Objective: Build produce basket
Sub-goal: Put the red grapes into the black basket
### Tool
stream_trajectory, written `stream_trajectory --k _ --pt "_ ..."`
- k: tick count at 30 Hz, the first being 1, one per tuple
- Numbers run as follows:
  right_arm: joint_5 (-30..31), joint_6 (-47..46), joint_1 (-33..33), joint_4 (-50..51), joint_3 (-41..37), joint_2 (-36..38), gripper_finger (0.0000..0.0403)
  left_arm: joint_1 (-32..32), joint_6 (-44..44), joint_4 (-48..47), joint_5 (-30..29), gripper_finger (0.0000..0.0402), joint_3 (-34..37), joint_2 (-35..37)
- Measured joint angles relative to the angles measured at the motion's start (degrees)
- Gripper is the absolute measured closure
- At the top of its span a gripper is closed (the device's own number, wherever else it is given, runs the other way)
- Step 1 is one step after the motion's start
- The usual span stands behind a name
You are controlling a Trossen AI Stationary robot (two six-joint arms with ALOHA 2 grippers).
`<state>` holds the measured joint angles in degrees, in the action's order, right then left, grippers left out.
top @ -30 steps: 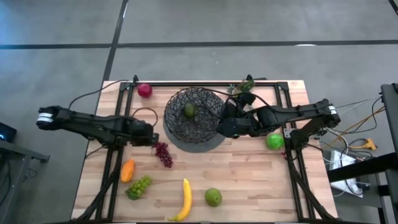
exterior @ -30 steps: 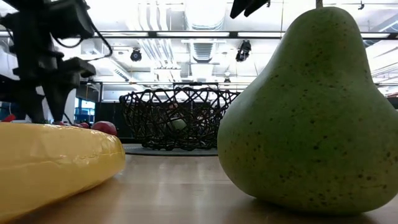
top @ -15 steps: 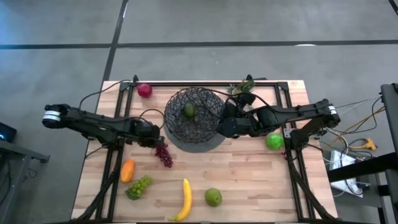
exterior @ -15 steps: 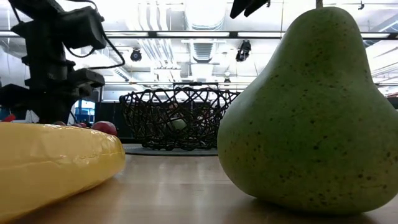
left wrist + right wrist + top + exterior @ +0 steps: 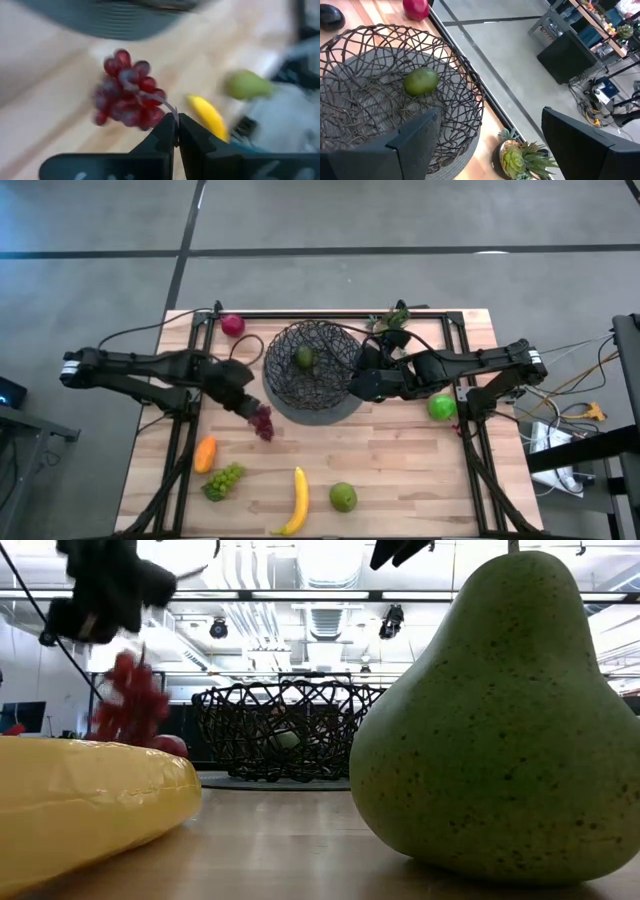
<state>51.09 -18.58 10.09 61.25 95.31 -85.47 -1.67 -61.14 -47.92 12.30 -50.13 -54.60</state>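
My left gripper (image 5: 247, 402) (image 5: 176, 121) is shut on a bunch of purple grapes (image 5: 263, 421) (image 5: 128, 706), left of the basket and in front of it. The basket (image 5: 312, 364) (image 5: 395, 90), a dark wire bowl, stands on a grey round mat (image 5: 335, 412) and holds one green fruit (image 5: 304, 358) (image 5: 420, 81). My right gripper (image 5: 362, 379) (image 5: 490, 112) hovers open at the basket's right rim; whether it touches the wire cannot be seen. My left gripper pinches the thin stem (image 5: 170, 107) of the grapes between its two fingertips (image 5: 167, 127). The bunch (image 5: 127, 102) hangs off the stem below the fingers, lifted clear of the table.
On the near part of the table lie an orange piece (image 5: 205, 453), green grapes (image 5: 224, 480), a banana (image 5: 297, 500) (image 5: 90, 800) and a green pear (image 5: 343, 497) (image 5: 490, 730). A red apple (image 5: 233, 325) sits at the far left, a green apple (image 5: 441, 407) right, a plant sprig (image 5: 392, 318) far right.
My left gripper dropped onto the purple grapes lying on the table, took hold of them and rose again. The bunch has left the wood and now hangs in the air, a little nearer the basket. The right arm has kept still.
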Motion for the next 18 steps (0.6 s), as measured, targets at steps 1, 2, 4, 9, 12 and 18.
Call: stream_trajectory --k 1,2,4,9,12,18 --pt "0.00 0.40 0.00 0.00 -0.02 0.00 0.0074 0.00 0.96 0.07 1.48 0.0401 -1.58 -0.15" --pt "0.00 0.96 0.00 0.00 -0.02 0.06 0.0074 -0.03 1.73 0.29 2.72 0.0401 -3.10 -0.38" --pt "0.00 1.90 0.00 0.00 -0.02 0.25 0.0074 -0.15 2.49 1.42 4.46 0.0401 -6.19 -1.06" --pt "0.02 2.23 0.00 0.04 -0.02 1.79 0.0074 -0.26 3.65 7.22 6.33 0.0401 -12.76 -3.04" --pt "0.45 2.15 0.00 0.04 -0.02 3.63 0.0074 -0.24 5.46 14.13 5.58 0.0401 -15.17 -4.20" --pt "3.49 1.12 0.00 -0.20 -0.02 8.19 0.0074 1.40 11.18 27.11 0.23 0.0401 -16.30 -8.28"
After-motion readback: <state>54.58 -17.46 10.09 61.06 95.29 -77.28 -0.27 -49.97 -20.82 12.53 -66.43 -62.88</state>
